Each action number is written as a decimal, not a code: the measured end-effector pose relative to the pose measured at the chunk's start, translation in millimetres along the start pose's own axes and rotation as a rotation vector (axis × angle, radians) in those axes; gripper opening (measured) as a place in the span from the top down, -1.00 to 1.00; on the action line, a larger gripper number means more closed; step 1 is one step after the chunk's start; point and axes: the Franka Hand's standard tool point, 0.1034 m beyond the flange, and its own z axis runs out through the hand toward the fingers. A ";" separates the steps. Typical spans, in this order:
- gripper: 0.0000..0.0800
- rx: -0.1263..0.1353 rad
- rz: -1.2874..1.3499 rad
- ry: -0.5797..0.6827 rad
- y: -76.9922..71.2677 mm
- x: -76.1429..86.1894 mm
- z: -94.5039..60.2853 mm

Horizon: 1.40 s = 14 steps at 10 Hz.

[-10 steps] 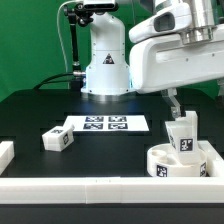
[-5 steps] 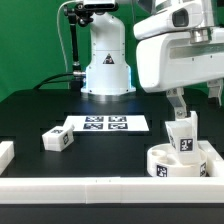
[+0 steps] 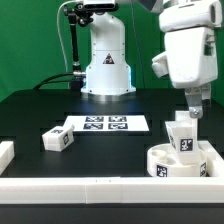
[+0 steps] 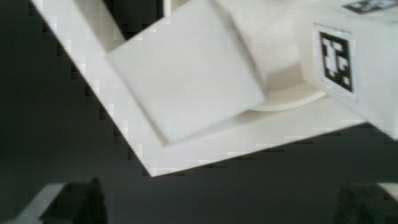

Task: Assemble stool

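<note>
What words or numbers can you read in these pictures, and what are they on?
No words or numbers can be read anywhere.
Robot base: a small dark triangle sign, too small to read.
Marker board: black-and-white square tags, patterns only, no letters.
Seat, loose leg and upright leg: square tags, patterns only.

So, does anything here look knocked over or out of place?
One small blocky white plastic leg lies askew on the black table, far from the round white ring-shaped seat, where another leg stands upright. Nothing looks broken.
</note>
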 end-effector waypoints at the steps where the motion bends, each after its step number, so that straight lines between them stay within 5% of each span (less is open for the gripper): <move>1: -0.62 0.000 -0.097 -0.015 2.4 0.3 1.3; 7: -0.62 0.030 -0.450 -0.063 3.3 -8.4 7.7; 14: -0.62 0.060 -0.431 -0.074 2.4 -21.7 17.1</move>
